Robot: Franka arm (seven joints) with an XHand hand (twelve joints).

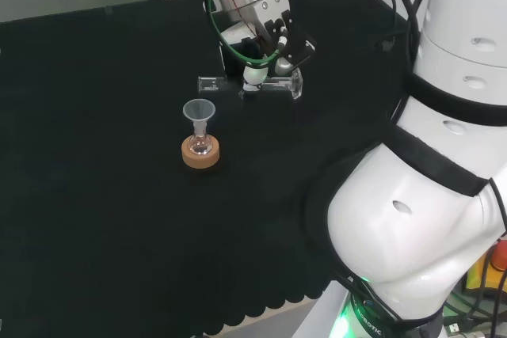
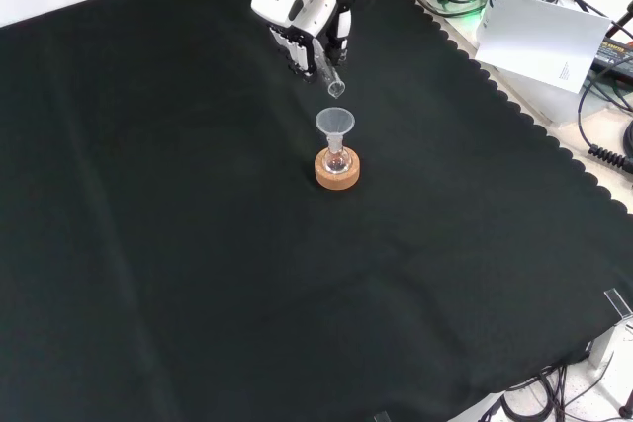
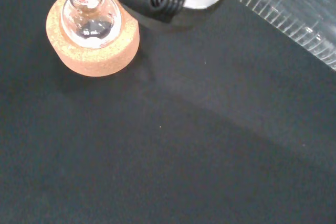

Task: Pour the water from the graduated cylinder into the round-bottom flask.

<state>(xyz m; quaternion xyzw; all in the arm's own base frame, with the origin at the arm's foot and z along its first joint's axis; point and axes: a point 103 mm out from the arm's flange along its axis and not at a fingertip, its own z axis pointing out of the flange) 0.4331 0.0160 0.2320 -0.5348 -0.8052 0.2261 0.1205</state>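
1 hand (image 2: 309, 17) is recorded above the black cloth (image 2: 178, 244), entering from the top of the front view. Its fingers (image 2: 297, 46) are curled round the graduated cylinder (image 2: 329, 76), which is held clear of the cloth. In the front view the cylinder is seen tilted, its open mouth lowest and directed down toward the funnel (image 2: 334, 124). The mouth is placed just above and slightly behind the funnel rim, with a small gap between them. In the head view the cylinder is seen lying nearly level across the hand, to the right of and beyond the funnel. Graduation marks on the clear wall are noted in the wrist view. Whether water remains in the cylinder cannot be told.

The funnel is seated in the neck of the round-bottom flask (image 2: 337, 160). The flask is stood upright on 1 cork ring (image 2: 337, 176) near the middle of the cloth. In the wrist view a small amount of liquid appears to lie in the bulb, though this is not certain. No contact between the hand and the flask, funnel or cork ring is observed.
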